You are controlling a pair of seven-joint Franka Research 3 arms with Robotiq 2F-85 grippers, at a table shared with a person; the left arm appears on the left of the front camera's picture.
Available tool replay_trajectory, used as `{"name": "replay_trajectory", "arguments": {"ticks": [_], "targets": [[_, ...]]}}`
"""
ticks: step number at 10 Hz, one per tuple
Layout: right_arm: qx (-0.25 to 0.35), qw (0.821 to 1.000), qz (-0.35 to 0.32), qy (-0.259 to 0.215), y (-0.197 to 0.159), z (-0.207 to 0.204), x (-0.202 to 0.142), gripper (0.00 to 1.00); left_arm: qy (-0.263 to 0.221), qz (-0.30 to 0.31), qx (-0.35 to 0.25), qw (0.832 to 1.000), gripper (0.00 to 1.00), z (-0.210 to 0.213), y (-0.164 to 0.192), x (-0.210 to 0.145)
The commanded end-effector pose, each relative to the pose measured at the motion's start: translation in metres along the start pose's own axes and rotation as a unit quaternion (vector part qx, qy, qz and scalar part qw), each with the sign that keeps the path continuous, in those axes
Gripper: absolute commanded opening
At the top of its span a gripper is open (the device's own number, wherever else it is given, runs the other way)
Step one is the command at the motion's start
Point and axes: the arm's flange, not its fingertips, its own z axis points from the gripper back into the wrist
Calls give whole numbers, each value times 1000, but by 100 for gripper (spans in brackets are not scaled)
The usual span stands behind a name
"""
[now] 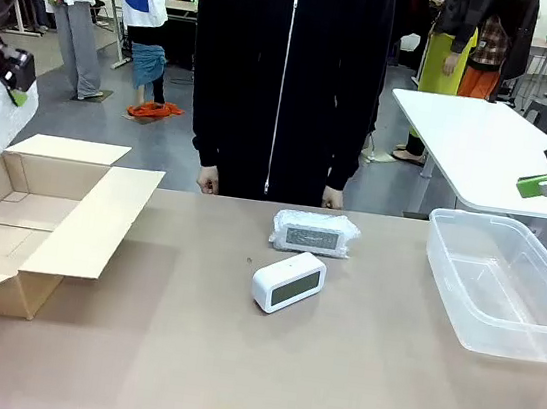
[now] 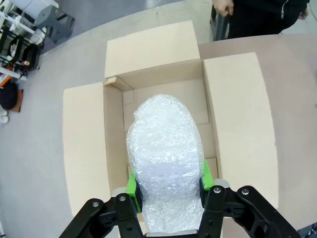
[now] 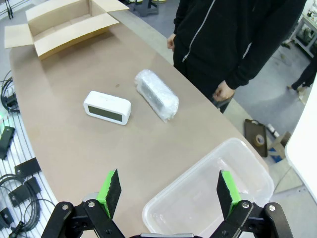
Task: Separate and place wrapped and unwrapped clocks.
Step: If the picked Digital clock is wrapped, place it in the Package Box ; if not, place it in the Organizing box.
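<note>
We show the left end effector (image 2: 168, 179) clamping a wrapped clock (image 2: 166, 148), apparently above the cardboard box (image 2: 113, 124); the right end effector (image 3: 168, 191), wide open and empty, hangs near the tub (image 3: 250, 171).

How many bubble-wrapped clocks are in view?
2. One wrapped clock lies on the table, just beyond the bare white clock; the other wrapped clock is gripped in the left claw over the open cardboard box.

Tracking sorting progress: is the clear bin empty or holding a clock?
Empty. The clear bin has a bare bottom, with no clock inside.
</note>
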Motion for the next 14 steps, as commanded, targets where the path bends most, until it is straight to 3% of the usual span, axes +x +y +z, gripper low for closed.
{"name": "replay_trajectory", "arguments": {"ticks": [1, 4, 7, 14], "targets": [[8, 1000, -3, -4, 0, -2, 0, 100, -29, -36, -1, 999, 53, -18, 14, -11], [8, 1000, -3, -4, 0, -2, 0, 100, -55, -119, 2, 991, 53, -34, 19, -27], [8, 1000, -3, -4, 0, -2, 0, 100, -78, -117, -27, 990, 53, -29, 23, -31], [8, 1000, -3, -4, 0, -2, 0, 100, -59, -113, -11, 992, 53, -33, 18, -27]]}}
